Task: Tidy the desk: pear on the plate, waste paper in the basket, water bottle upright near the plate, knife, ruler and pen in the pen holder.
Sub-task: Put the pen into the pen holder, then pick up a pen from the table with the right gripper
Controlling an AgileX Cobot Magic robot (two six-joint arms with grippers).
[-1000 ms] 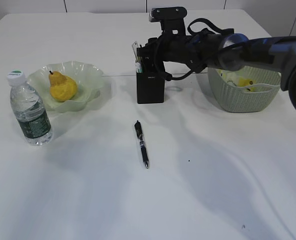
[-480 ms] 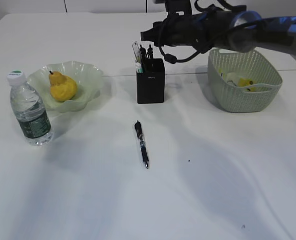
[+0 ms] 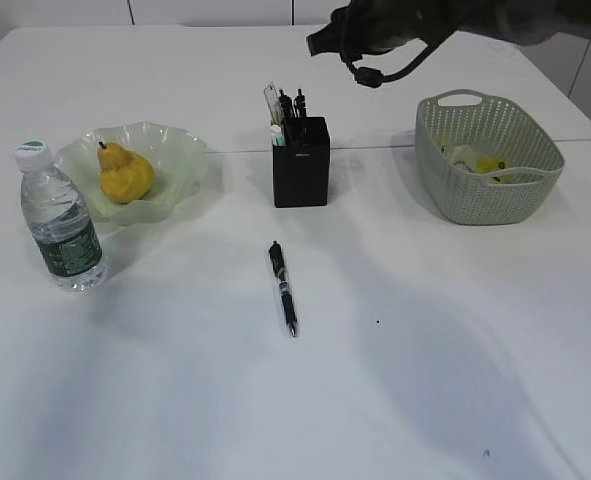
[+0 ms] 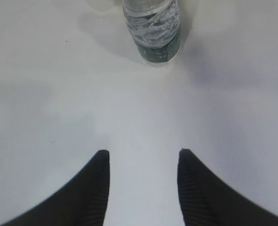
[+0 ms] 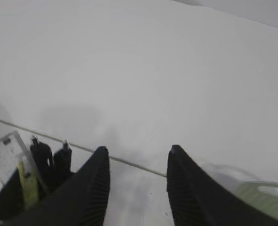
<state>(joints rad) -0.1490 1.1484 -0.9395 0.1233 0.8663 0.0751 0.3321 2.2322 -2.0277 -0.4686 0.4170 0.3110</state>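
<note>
right end effector point(image 5: 136, 162): fingers apart, nothing between them, up off the table point(image 3: 425, 380) above the back edge, just behind the pen holder point(image 3: 300, 175). in ext view only the arm's dark bulk shows at top, cable looped under it.

left end effector point(image 4: 141, 165): fingers apart, empty, high over bare table, water bottle point(image 4: 153, 30) ahead, well apart. not seen in ext view.

pen holder: black square cup, mid-back of table. holds the clear ruler point(image 3: 271, 103), dark pens, a yellow-green item. pale lettering on front, too small to read.

pen point(image 3: 283, 287): loose, flat on table in front of holder, well apart from it, pointing roughly toward camera.

basket point(image 3: 490, 160): right rear, sage green, yellow and white scraps inside.

plate point(image 3: 165, 160): left rear, pear point(image 3: 125, 173) sitting in it, stem up.

bottle: upright, just beside plate's front-left rim, white cap, dark green label; print not legible.

open room: whole front half of table bare, wide gap btwn holder and basket, also btwn plate and holder. seam line runs across table behind holder. small dark speck right of pen, another near front right.
</note>
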